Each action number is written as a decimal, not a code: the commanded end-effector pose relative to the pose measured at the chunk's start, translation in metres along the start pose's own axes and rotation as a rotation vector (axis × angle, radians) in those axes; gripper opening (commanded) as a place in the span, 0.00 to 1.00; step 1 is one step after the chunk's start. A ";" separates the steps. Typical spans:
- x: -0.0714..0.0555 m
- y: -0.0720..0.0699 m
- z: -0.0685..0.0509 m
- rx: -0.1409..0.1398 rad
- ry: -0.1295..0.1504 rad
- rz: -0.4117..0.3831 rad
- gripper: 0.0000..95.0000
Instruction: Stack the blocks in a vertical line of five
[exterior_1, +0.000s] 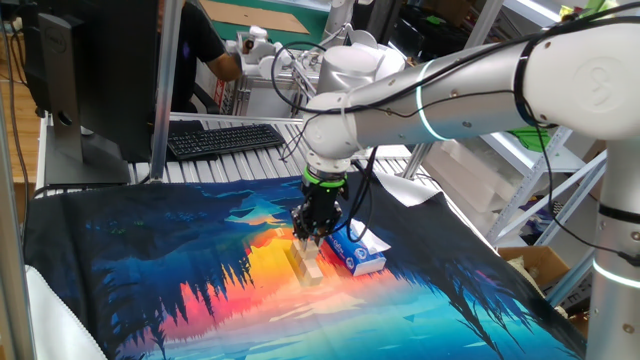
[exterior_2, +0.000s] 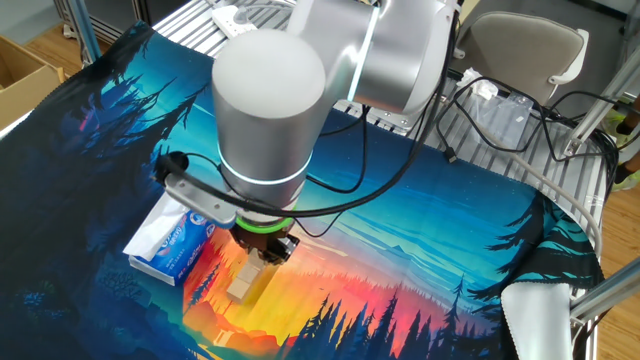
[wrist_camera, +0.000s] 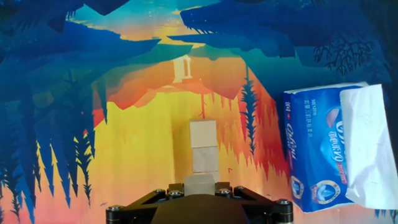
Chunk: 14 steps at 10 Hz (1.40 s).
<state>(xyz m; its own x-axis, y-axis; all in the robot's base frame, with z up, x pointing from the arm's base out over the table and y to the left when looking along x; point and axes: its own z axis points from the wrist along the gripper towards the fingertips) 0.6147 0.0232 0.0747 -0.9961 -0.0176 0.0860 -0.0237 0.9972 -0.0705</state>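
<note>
End effector (wrist_camera: 200, 194) fills the bottom edge of the hand view, its black housing nearest the lens. A tan block (wrist_camera: 199, 184) sits right at its tip, between the fingers; it appears gripped, though the finger pads themselves are hidden, so whether the jaws are clamped on it or only around it cannot be told for certain.

Just beyond, two more blocks (wrist_camera: 204, 145) lie flat on the counter (wrist_camera: 137, 155), touching end to end and in line with the one at the tip. So those two run along the cloth, while the one at the tip sits higher. One fixed view shows the same short tan row (exterior_1: 306, 262) directly under the end effector (exterior_1: 312, 232). Only three blocks can be counted; the others are not visible.

Judgement: the step in hand is setting or squaring the nearest block on top of the row. To do it well, keep its faces parallel with its neighbour, lower straight, and release without dragging sideways, since the placed blocks look light and would shift easily.

Further off to the right, beside the row but not touching it, lies a blue-and-white tissue pack (wrist_camera: 329, 146). White tissue (wrist_camera: 370, 143) protrudes from its opening; the rest of its contents are hidden.
</note>
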 end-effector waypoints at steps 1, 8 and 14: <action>0.000 0.000 0.000 0.001 0.009 -0.012 0.00; 0.000 0.000 0.000 -0.012 0.032 -0.070 0.00; 0.009 0.001 0.003 -0.010 0.026 -0.071 0.20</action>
<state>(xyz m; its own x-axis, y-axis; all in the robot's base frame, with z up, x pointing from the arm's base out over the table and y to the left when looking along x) 0.6037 0.0249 0.0713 -0.9896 -0.0843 0.1165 -0.0908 0.9945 -0.0514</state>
